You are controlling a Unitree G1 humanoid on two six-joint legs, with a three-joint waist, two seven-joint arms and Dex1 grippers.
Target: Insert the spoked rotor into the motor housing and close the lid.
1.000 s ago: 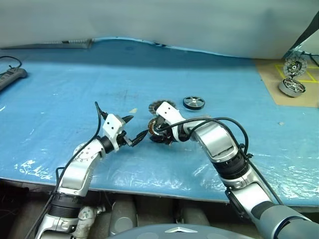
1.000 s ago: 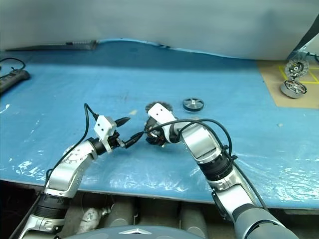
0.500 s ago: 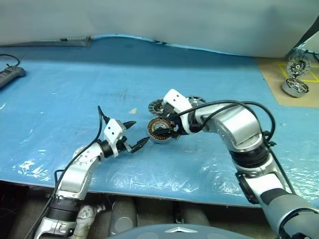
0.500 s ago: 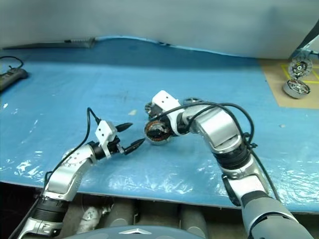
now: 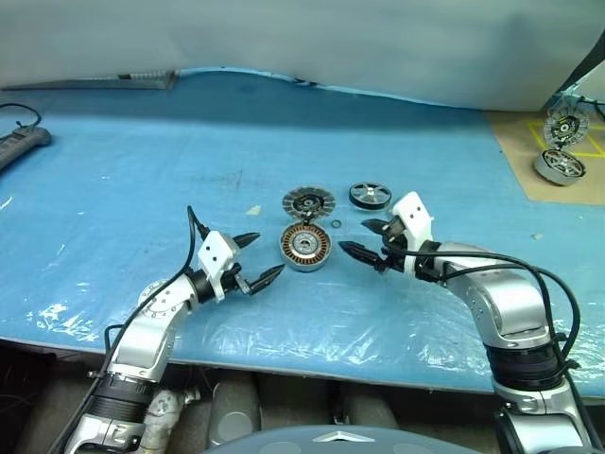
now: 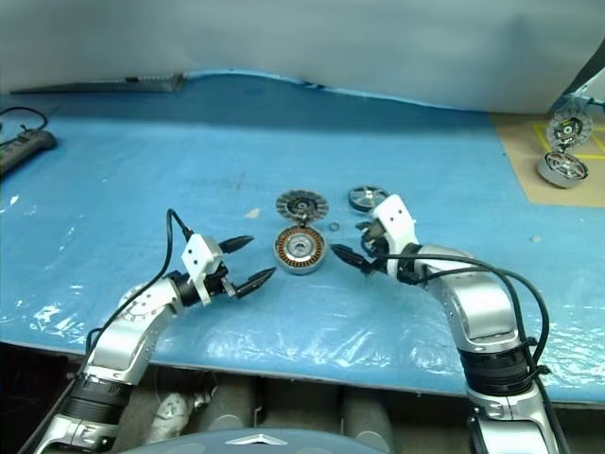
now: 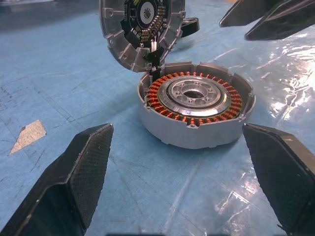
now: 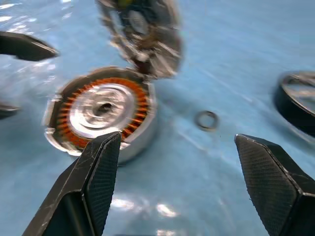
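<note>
From the head camera we see the motor housing (image 5: 304, 246) sitting on the blue-covered desk (image 5: 113, 170), its copper windings facing up. The lid (image 5: 308, 201) stands tilted up just behind it, fins up, joined at the housing's far edge. The spoked rotor (image 5: 369, 196) rests to the right of the lid, apart from it, and a tiny ring (image 5: 337, 224) lies between rotor and housing. Our left pincer (image 5: 257, 260) hangs just left of the housing with its fingers spread and nothing in them. Our right pincer (image 5: 364, 238) hovers just right of the housing, fingers likewise apart and empty. A second motor (image 5: 554, 165) sits on the brown board (image 5: 529, 180) at the far right.

In the left wrist view, we look between wide-spread fingers (image 7: 74, 182) at the housing (image 7: 197, 125), with the lid (image 7: 142, 27) behind it at the hinge.

In the right wrist view, the spread fingers (image 8: 91, 187) frame the housing (image 8: 101, 110), the lid (image 8: 145, 34), the ring (image 8: 206, 120) and the rotor (image 8: 298, 101) at the edge.
</note>
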